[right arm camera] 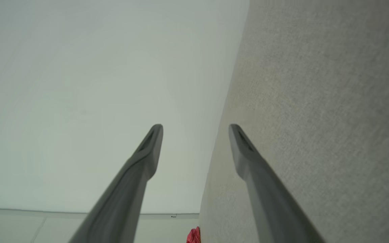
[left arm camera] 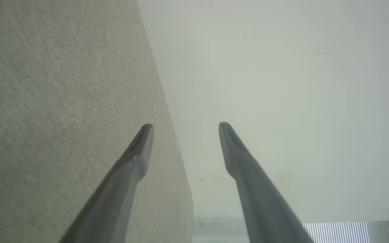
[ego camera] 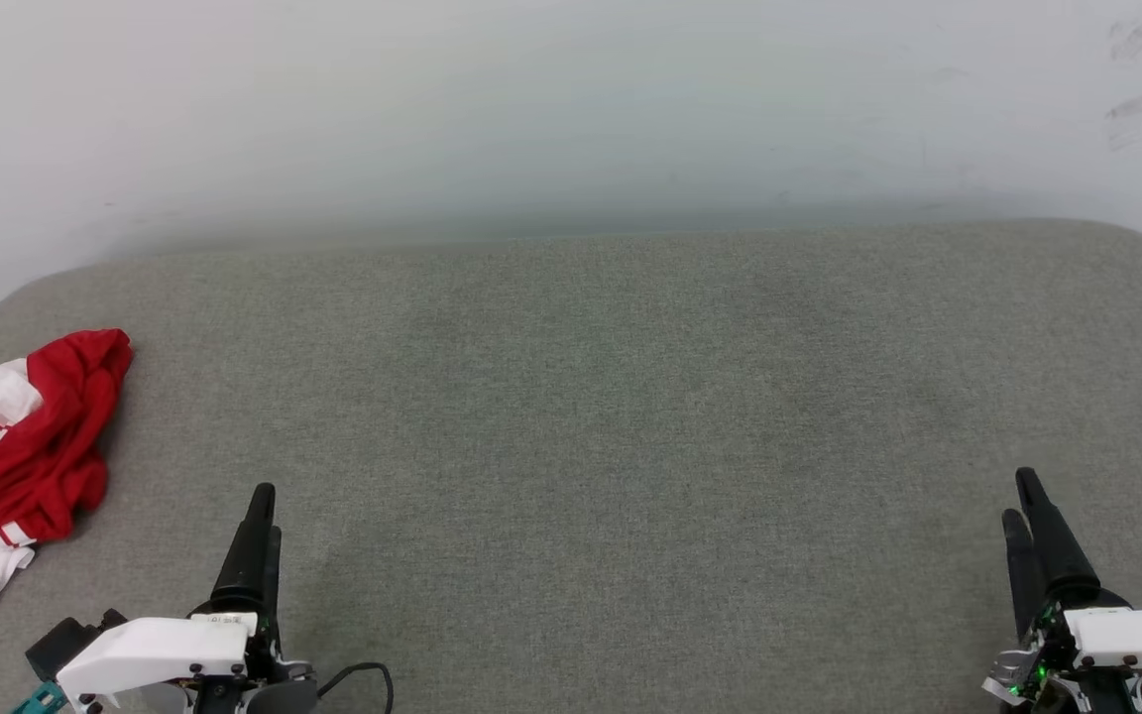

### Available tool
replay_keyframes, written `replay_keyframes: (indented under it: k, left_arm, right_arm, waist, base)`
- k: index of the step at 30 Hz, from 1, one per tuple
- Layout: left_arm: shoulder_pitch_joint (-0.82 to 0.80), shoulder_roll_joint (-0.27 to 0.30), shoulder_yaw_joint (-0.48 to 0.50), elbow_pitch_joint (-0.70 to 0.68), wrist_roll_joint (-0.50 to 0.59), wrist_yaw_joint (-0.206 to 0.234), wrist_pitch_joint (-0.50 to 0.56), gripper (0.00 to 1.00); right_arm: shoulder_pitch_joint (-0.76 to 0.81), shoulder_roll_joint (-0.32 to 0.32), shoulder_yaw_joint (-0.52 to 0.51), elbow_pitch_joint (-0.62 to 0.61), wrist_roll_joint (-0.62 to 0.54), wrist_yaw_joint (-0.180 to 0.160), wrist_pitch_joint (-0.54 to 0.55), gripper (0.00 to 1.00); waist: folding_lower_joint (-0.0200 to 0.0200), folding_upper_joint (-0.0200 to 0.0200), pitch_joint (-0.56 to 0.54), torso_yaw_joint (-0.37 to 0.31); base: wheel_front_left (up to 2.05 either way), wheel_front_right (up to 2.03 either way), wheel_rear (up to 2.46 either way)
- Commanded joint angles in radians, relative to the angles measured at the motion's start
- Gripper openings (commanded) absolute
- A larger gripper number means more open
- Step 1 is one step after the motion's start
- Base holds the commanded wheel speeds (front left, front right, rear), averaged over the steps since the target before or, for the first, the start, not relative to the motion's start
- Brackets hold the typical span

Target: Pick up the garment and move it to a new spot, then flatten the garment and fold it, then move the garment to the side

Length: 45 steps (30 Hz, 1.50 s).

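The garment [ego camera: 21, 446], a red shirt with white striped sleeves, lies crumpled at the far left edge of the grey fabric surface [ego camera: 591, 426]. A red sliver of the garment [right arm camera: 193, 235] peeks in at the bottom of the right wrist view. My left gripper [ego camera: 262, 501] hovers at the lower left, to the right of the garment and apart from it. In the left wrist view the left gripper [left arm camera: 186, 130] stands open and empty. My right gripper [ego camera: 1019, 496] sits at the lower right; the right wrist view shows the right gripper [right arm camera: 196, 131] open with nothing between its fingers.
A pale wall [ego camera: 571, 109] rises right behind the surface's far edge. The surface has rounded back corners and its left edge runs just beside the garment. A black cable [ego camera: 363, 679] loops by the left wrist.
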Motion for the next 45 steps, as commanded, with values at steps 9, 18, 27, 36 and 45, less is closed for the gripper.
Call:
replay_keyframes:
  k: [9, 18, 27, 36, 45]
  left_arm:
    - [0.001, 0.002, -0.013, -0.093, 0.208, 0.073, -0.042, 1.0]
    - [0.021, 0.002, -0.046, -0.143, 0.406, 0.14, -0.078, 1.0]
    - [0.04, 0.003, -0.075, -0.168, 0.583, 0.178, -0.11, 1.0]
    - [0.056, 0.003, -0.102, -0.191, 0.726, 0.192, -0.14, 1.0]
    - [0.067, 0.003, -0.124, -0.199, 0.839, 0.193, -0.166, 1.0]
  right_arm:
    - [0.0, -0.002, -0.007, -0.101, -0.196, 0.0, -0.042, 1.0]
    - [0.02, -0.002, 0.019, -0.167, -0.424, 0.0, -0.077, 1.0]
    - [0.043, -0.002, 0.046, -0.203, -0.623, 0.0, -0.11, 1.0]
    - [0.061, -0.002, 0.056, -0.218, -0.768, 0.0, -0.139, 1.0]
    - [0.082, -0.002, 0.065, -0.226, -0.894, 0.0, -0.166, 1.0]
  waist:
    - [0.0, 0.0, 0.002, 0.001]
    - [0.0, 0.0, 0.003, 0.002]
    - [0.0, 0.0, 0.003, 0.002]
    - [0.0, 0.0, 0.005, 0.002]
    - [0.0, 0.0, 0.006, 0.002]
  base:
    - [0.0, 0.0, 0.0]
    - [0.0, 0.0, 0.0]
    - [0.0, 0.0, 0.0]
    - [0.0, 0.0, 0.0]
    - [0.0, 0.0, 0.0]
